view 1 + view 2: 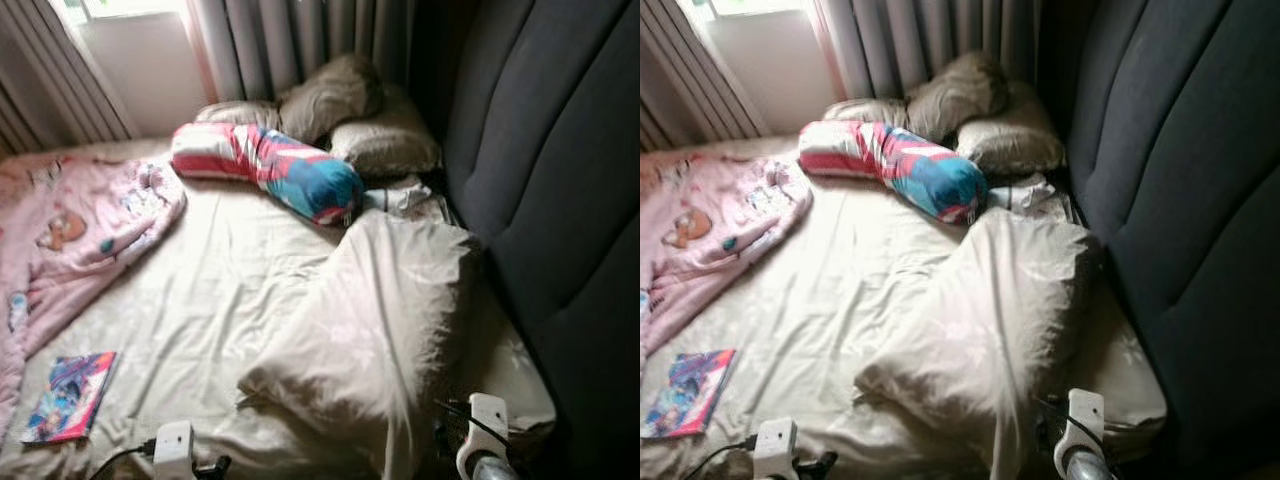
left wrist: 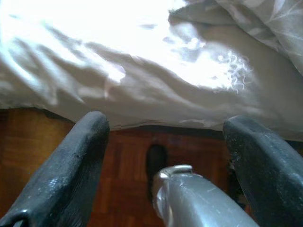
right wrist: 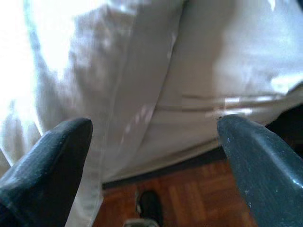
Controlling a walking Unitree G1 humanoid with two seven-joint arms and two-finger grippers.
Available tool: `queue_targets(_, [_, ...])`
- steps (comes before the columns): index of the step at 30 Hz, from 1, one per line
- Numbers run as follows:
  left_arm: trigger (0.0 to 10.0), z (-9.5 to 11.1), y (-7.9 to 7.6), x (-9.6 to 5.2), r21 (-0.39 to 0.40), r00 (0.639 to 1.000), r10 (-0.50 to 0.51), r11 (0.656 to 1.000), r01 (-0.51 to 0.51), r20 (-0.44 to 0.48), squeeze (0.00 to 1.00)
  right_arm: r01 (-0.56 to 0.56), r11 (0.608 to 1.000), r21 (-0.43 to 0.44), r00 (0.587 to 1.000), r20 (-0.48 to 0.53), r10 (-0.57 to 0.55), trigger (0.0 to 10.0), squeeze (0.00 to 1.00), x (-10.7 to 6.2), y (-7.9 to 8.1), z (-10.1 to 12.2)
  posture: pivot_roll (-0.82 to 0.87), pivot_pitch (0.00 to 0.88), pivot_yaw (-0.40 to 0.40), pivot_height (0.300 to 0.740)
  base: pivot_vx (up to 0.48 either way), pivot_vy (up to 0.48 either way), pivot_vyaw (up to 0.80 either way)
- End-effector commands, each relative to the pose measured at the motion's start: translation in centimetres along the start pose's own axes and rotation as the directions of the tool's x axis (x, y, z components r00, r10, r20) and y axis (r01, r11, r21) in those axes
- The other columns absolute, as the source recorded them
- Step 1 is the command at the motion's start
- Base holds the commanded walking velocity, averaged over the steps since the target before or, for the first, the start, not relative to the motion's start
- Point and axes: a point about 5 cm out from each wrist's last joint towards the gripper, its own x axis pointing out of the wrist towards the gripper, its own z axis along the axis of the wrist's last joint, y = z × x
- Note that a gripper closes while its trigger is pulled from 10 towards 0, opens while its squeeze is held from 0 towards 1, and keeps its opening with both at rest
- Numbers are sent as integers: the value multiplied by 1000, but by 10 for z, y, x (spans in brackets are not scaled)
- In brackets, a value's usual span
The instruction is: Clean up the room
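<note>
Bolster (image 1: 268, 170) before pillows (image 1: 340, 115); blanket (image 1: 75, 235) left; book (image 1: 70, 395) near-left; headboard (image 1: 560, 180) right.

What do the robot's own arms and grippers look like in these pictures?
Each wrist carries a white plastic housing: left wrist housing, right wrist housing. Thin black cables run along them. Below the right housing a silver metal arm tube shows. The left gripper and right gripper each have two long matte black fingers, rounded at the tips and faintly scuffed.
</note>
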Motion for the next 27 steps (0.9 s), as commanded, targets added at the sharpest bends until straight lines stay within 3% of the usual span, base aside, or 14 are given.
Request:
queue_targets(1, [10000,-7,10,-3,11,999,26,1000,-26,-21,0,-30,999,19,1000,0,30,10000,0,-1,9,-4,-41,14,48,740,0,0,0])
queue_targets(8, [10000,3,10,-3,-2,998,32,1000,-32,55,0,-77,997,16,995,63,76,10000,0,0,13,4,-27,25,39,740,0,0,0])
queue_targets(10, [10000,7,10,-2,-9,996,35,999,-34,80,0,-96,995,-17,982,161,98,10000,0,7,15,44,-27,25,35,740,0,0,0])
queue_targets(12, [10000,10,9,-2,-7,996,34,999,-33,88,0,-87,995,-52,978,185,95,10000,0,8,16,52,-27,25,35,740,0,0,0])
queue_targets(16, [10000,19,7,0,-5,993,29,1000,-28,112,0,-135,991,-22,961,240,137,10000,0,10,26,69,-36,20,45,740,0,0,0])
queue_targets(27, [10000,38,-3,5,-20,987,10,1000,-7,159,0,-134,990,-44,958,250,141,10000,0,10,21,73,-46,50,17,740,0,0,0])
